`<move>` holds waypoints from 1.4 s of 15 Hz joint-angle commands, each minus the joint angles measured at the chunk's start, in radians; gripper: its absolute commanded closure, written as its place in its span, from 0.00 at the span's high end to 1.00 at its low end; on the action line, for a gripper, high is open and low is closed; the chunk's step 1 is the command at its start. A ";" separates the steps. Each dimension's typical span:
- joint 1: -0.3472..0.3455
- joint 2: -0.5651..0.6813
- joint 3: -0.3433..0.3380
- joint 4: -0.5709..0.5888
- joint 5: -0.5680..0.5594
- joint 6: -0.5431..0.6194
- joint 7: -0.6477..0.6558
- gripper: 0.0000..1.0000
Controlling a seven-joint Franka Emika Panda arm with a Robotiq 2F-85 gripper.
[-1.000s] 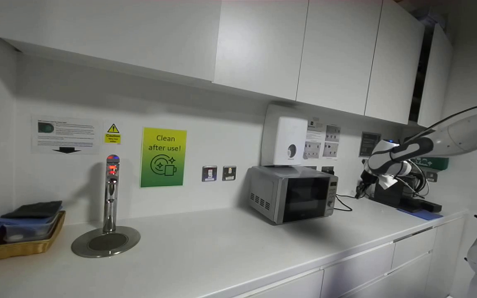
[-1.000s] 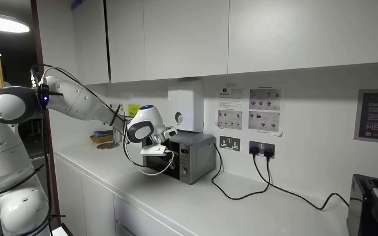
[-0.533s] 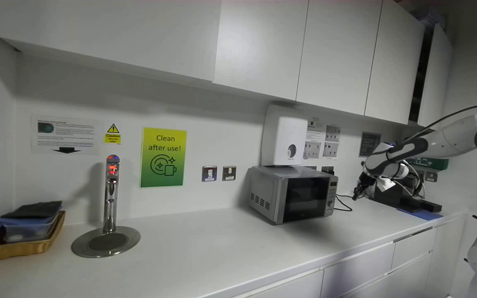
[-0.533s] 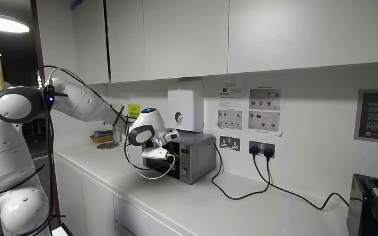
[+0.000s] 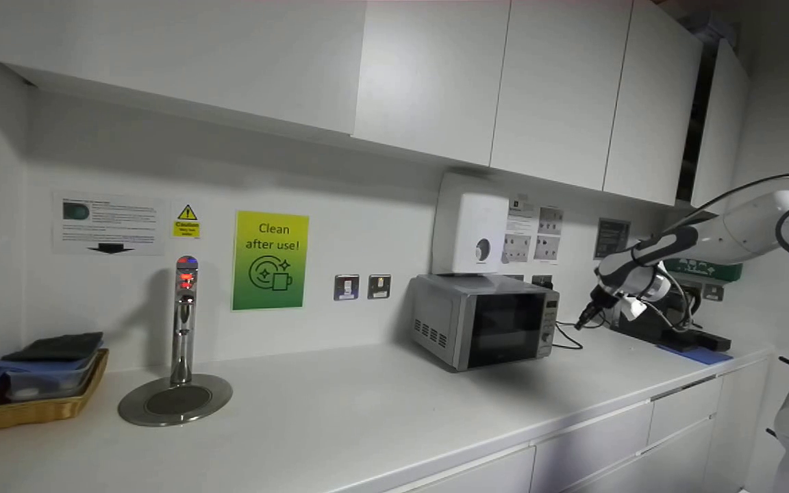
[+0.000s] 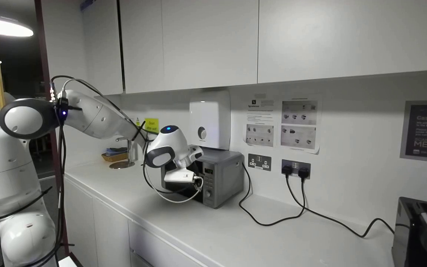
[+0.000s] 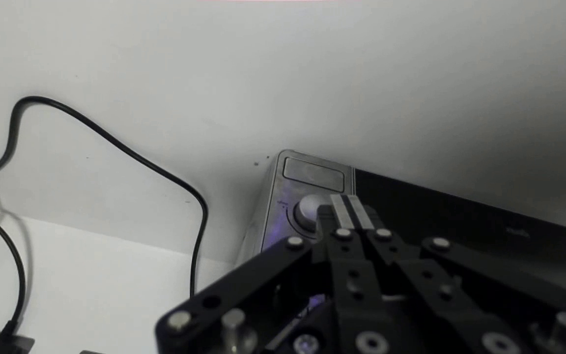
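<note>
A silver microwave [image 5: 449, 322] with a black door stands on the counter, its control panel [image 6: 208, 180] facing my arm. My gripper [image 5: 579, 326] hangs above the counter in front of that panel; in an exterior view a gap shows between fingertips and microwave. In the wrist view, where the microwave stands upside down, my gripper [image 7: 350, 197] is shut, its pale pads side by side with nothing between them. The fingertips partly cover the round knob [image 7: 308, 209]; a rectangular button [image 7: 314, 175] shows beyond it. Touch on the knob cannot be told. My hand [image 6: 169, 148] hides part of the door.
A black cable [image 6: 248, 207] loops over the counter to wall sockets [image 6: 295, 168]. A paper dispenser [image 5: 470, 226] sits above the microwave, below wall cabinets [image 5: 559, 89]. A tap [image 5: 184, 322] and a basket [image 5: 38, 411] stand farther along; a black machine [image 6: 421, 230] is opposite.
My arm has moved a little closer to the microwave: the gripper has shifted slightly left in an exterior view, and the hand slightly right and down in the other. The gripper stays shut.
</note>
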 commanded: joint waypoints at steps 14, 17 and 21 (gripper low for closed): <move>0.012 0.057 -0.002 0.023 0.242 0.092 -0.326 0.01; 0.012 0.063 -0.002 0.026 0.242 0.092 -0.326 0.01; 0.021 0.076 0.000 0.031 0.290 0.126 -0.346 0.00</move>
